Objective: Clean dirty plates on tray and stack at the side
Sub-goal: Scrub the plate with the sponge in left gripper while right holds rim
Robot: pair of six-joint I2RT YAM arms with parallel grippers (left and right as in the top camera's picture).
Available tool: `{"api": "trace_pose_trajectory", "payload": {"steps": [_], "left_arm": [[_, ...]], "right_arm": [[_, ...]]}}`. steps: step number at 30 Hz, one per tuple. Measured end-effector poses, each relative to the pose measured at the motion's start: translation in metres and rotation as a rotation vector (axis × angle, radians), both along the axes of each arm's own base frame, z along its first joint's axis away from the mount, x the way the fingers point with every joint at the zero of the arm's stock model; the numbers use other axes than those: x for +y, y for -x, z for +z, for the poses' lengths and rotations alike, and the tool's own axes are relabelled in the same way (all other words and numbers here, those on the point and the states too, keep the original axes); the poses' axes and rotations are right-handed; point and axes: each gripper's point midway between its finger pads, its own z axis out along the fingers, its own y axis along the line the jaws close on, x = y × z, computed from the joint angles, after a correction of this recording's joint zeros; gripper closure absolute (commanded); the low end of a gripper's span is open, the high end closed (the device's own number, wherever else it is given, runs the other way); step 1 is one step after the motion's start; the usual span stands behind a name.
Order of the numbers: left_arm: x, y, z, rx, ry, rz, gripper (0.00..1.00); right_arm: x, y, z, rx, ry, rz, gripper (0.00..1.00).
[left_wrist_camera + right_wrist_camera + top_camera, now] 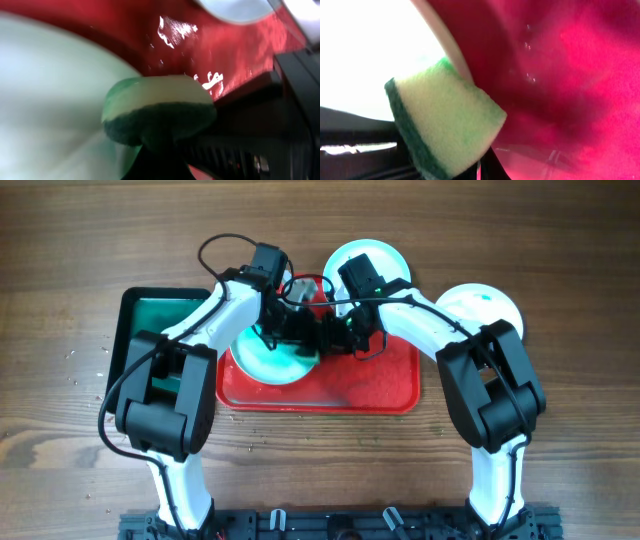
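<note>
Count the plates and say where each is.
3. An aqua plate on the red tray's left end, under the arms; a second plate past the tray's far edge; a white plate on the table right of it. Arms may hide more.

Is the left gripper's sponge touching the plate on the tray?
Cannot tell. In the left wrist view the sponge overlaps the plate, but blur hides any contact or gap; overhead it is unclear too.
</note>
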Motion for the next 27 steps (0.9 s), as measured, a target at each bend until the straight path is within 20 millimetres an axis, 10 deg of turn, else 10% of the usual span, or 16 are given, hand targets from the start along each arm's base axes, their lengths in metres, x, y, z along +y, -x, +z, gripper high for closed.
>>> {"api": "trace_pose_trajectory", "payload": {"steps": [8,27], "left_arm": [[0.021,0.035,-0.005,0.097,-0.073,-0.112,0.96],[0.137,-0.036,-0.015,-0.070,-0.632,0.599,0.96]], "right_arm": [[0.002,0.000,0.000,-0.005,-0.004,0.004,0.95],[0.006,-0.002,0.002,-0.017,-0.022,0.010,0.96]]}}
